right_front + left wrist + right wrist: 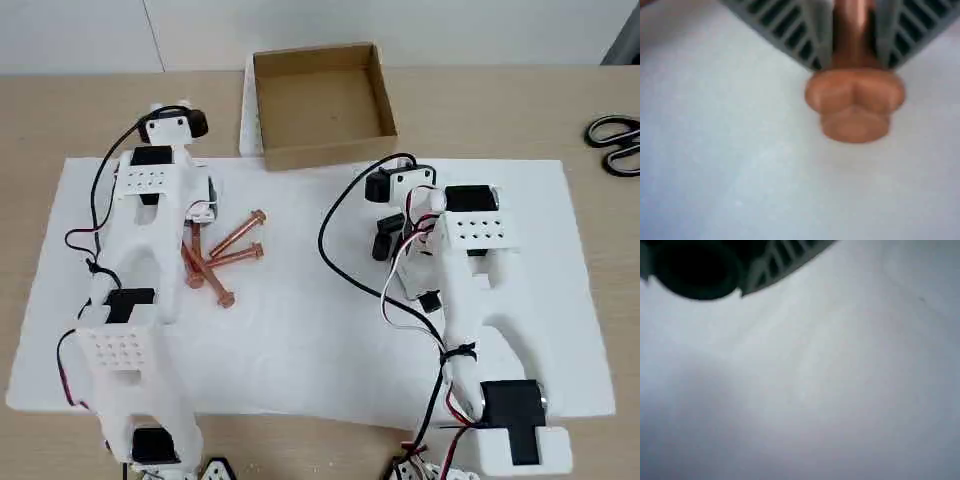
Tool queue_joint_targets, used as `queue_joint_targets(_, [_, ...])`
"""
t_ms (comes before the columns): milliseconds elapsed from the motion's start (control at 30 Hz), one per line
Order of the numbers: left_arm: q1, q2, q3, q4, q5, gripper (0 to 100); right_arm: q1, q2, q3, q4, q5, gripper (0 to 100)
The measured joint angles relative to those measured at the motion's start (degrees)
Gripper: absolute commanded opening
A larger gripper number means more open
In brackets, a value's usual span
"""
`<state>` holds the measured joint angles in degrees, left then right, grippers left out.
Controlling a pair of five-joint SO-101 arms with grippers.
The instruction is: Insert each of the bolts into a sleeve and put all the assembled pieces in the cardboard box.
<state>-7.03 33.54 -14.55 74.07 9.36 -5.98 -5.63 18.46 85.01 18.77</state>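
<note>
My left jaws pinch a copper bolt (855, 105) over the white sheet (740, 175); right jaws beside a black sleeve (697, 270), their state I cannot tell; cardboard box (330, 152) at twelve o'clock

A light wooden table (500, 110) carries a white mat (300, 340) that covers most of its middle. An open cardboard box (330, 152) stands at the mat's far edge, and a pair of scissors (615, 140) lies on bare wood off its far right corner. Several copper-coloured bolts (225, 255) lie loosely crossed on the mat's left half.
</note>
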Motion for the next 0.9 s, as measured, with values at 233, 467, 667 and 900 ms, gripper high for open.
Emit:
queue_joint_targets(233, [0.1, 0.4, -2.9, 2.0, 0.0, 1, 0.0, 0.0, 0.0, 0.0, 0.0, 0.6])
queue_joint_targets(467, [-0.2, 0.5, -22.9, 18.6, 0.0, 1, 0.0, 0.0, 0.0, 0.0, 0.0, 0.6])
queue_joint_targets(667, [-0.2, 0.5, -36.5, 25.1, 0.0, 1, 0.0, 0.0, -0.7, 0.2, 0.0, 0.4])
queue_joint_targets(900, [2.0, -2.9, -37.7, 25.3, 0.0, 1, 0.0, 0.0, -12.1, 9.0, 0.0, 0.4])
